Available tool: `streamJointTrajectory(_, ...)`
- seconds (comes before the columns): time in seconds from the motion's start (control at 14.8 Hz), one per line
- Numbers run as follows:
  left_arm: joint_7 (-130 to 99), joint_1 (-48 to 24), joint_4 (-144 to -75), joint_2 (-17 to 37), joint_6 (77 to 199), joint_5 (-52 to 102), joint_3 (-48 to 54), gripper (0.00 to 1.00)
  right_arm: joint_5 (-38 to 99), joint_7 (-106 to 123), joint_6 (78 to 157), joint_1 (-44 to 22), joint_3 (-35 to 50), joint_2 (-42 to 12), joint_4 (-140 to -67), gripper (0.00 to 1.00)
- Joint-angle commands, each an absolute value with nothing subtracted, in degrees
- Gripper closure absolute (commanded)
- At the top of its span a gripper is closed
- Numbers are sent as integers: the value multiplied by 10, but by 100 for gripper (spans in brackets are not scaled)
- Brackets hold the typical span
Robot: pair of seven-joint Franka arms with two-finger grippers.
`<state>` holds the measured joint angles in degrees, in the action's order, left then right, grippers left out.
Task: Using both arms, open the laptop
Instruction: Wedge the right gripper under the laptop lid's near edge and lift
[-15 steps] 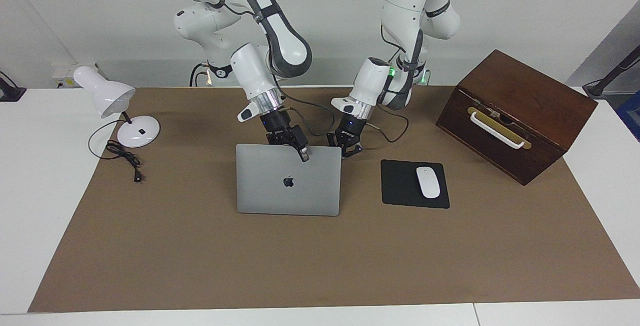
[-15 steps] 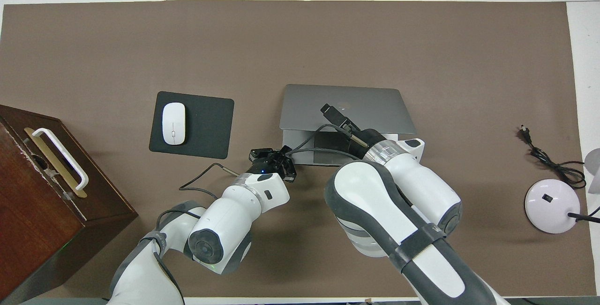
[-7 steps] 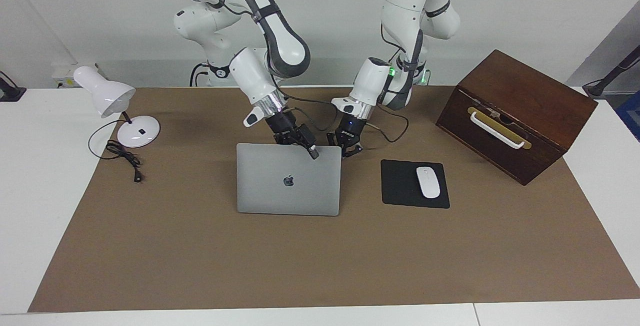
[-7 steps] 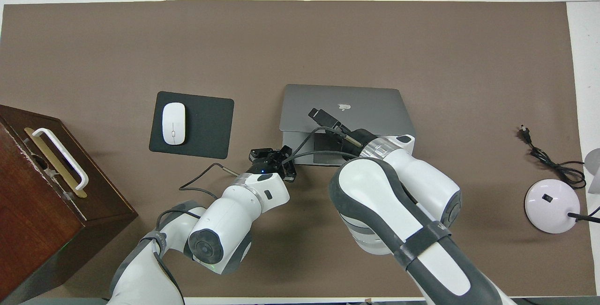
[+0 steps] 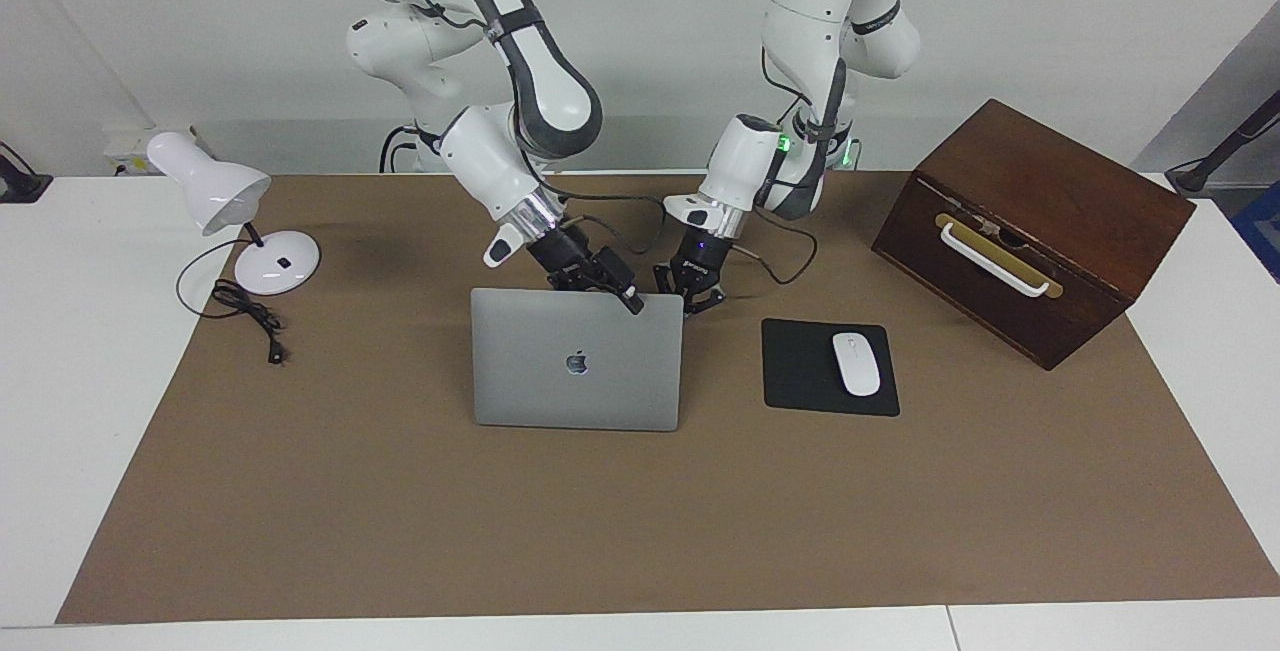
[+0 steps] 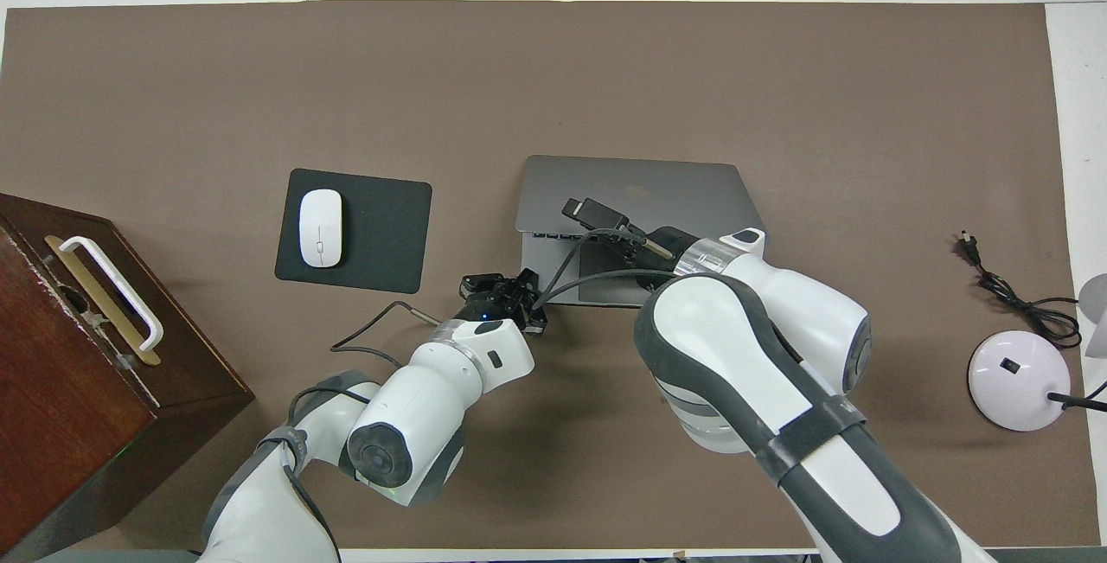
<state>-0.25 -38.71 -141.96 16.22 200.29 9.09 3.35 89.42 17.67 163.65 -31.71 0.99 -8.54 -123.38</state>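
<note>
Fingers: found left shut, right open, left fingers [image 5: 702,297] at thin silver-grey metal laptop's [image 5: 577,391] base corner, right fingers [image 5: 632,302] under its raised lid edge (hinge farther from robots).

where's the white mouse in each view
Facing view: the mouse lies on the black pad, between the laptop and the wooden box.
Overhead view: the mouse lies on the pad again, with the box and the laptop on swapped sides of the picture.
Shared landmark: the pad under the mouse.
</note>
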Motion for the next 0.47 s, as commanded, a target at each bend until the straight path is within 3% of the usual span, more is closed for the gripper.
streamJointTrajectory(0.0, -13, -400, -1407, 180, 2006, 91, 29, 100, 864, 170, 1613, -302, 11, -92, -1233, 0)
streamJointTrajectory(0.2, -18, -400, -1407, 180, 2005, 91, 29, 100, 789, 118, 1564, -294, 9, -91, -1234, 0)
streamJointTrajectory(0.4, -18, -401, -1406, 180, 2005, 91, 29, 100, 620, -8, 1519, -280, 9, -95, -1225, 0)
